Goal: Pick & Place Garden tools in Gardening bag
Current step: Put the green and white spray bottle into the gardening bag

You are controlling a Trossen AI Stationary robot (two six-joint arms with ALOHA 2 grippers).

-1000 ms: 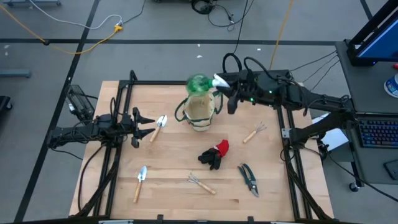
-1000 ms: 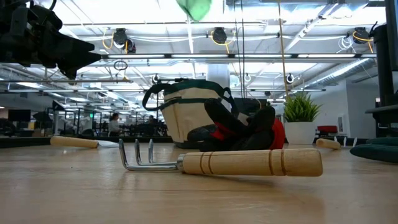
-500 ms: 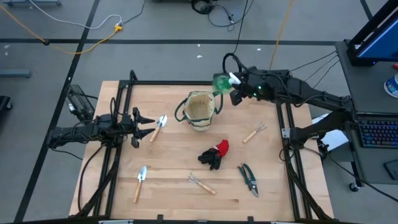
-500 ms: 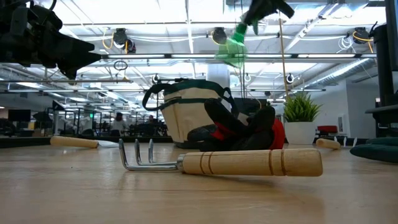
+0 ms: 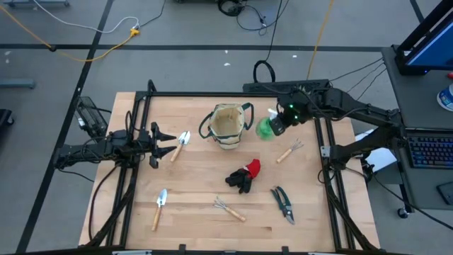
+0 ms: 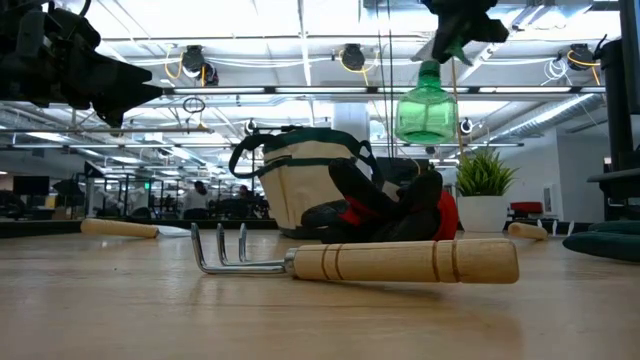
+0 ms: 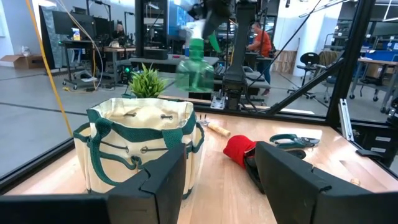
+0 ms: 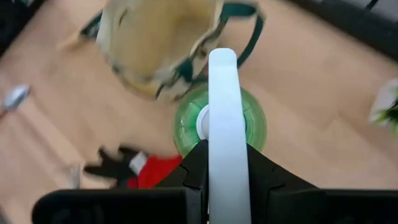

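Note:
A green spray bottle [image 5: 265, 129] with a white spray head hangs in the air just right of the beige gardening bag [image 5: 226, 126], with my right gripper [image 5: 278, 121] shut on it. The low view shows the bottle [image 6: 426, 108] upright, high above the table. The bag stands on its base, mouth open upward. Two trowels [image 5: 181, 144] [image 5: 160, 207], two rakes [image 5: 228, 208] [image 5: 289, 150], a red-black glove [image 5: 245, 175] and pruning shears [image 5: 283, 204] lie flat on the table. My left gripper [image 5: 167, 142] waits open at the left, pointing level toward the bag [image 7: 140, 146]. My right gripper pinches the bottle's white spray head [image 8: 222, 118] between its two fingers [image 8: 198, 163]. They come from above, slanting down from the table's right side. The green body [image 8: 249, 124] hangs below the fingers, upright and clear of the table and the bag.
A small spiky potted plant [image 7: 148, 81] stands beyond the bag at the table's far right. Black frame rails [image 5: 325, 163] run along the table's left and right sides. Bare wood lies between the bag and the glove.
My right gripper has swung from over the bag's far side toward the table's right and near edges. It has come down and tipped its fingers downward. The bottle has turned from lying sideways to hanging upright, and is now beside the bag, not above it.

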